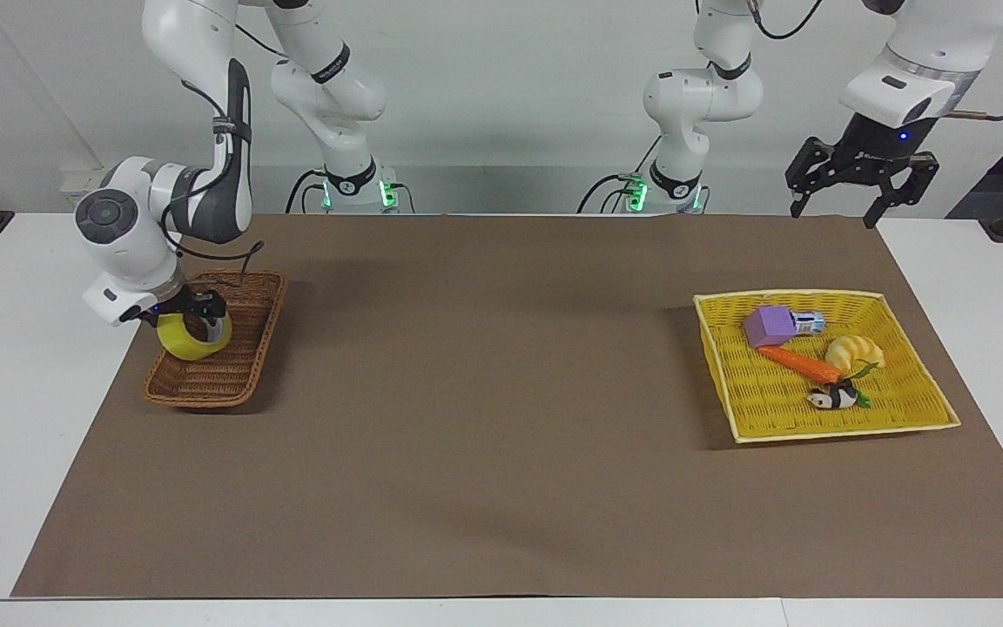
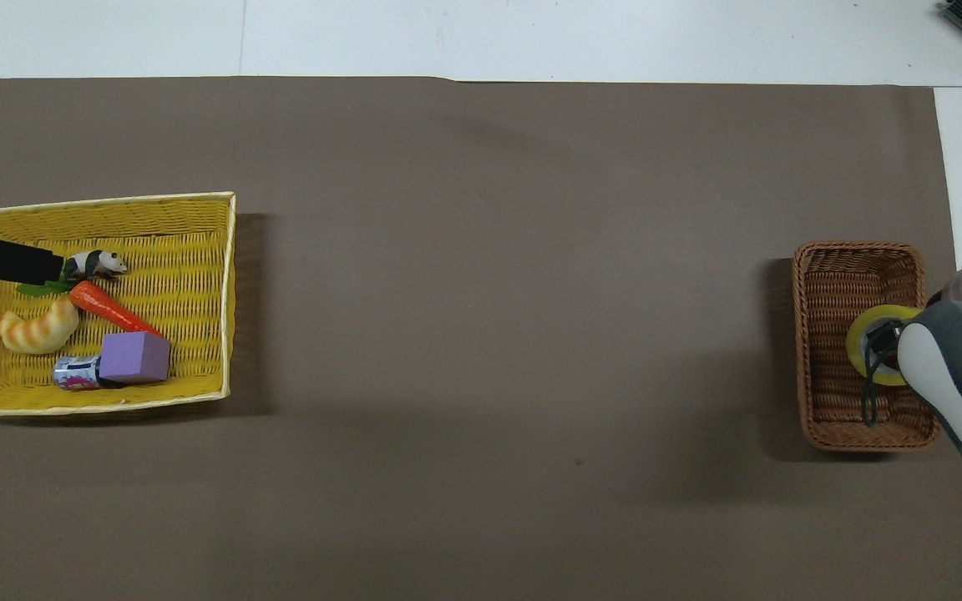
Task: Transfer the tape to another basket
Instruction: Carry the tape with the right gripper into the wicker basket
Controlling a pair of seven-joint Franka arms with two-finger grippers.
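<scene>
the right gripper (image 1: pixel 192 311) is low in the brown basket (image 1: pixel 245 348) at the right arm's end of the table, and its fingers are open at the yellow tape (image 1: pixel 191 341). the tape sits tilted inside the basket, near the rim on the table-edge side; i cannot tell if it touches the bottom. the basket (image 2: pixel 827 334) lies on the brown mat (image 1: pixel 484 418), close to the mat's end edge. the wide middle of the mat is open. at the left arm's end the yellow basket (image 1: pixel 771 418) holds a purple cube (image 1: pixel 769 325), a carrot (image 1: pixel 799 362), a bread (image 1: pixel 854 353) and a panda toy (image 1: pixel 831 399). the left gripper (image 1: pixel 860 178) waits high over the mat's corner near the robots, fingers spread.
</scene>
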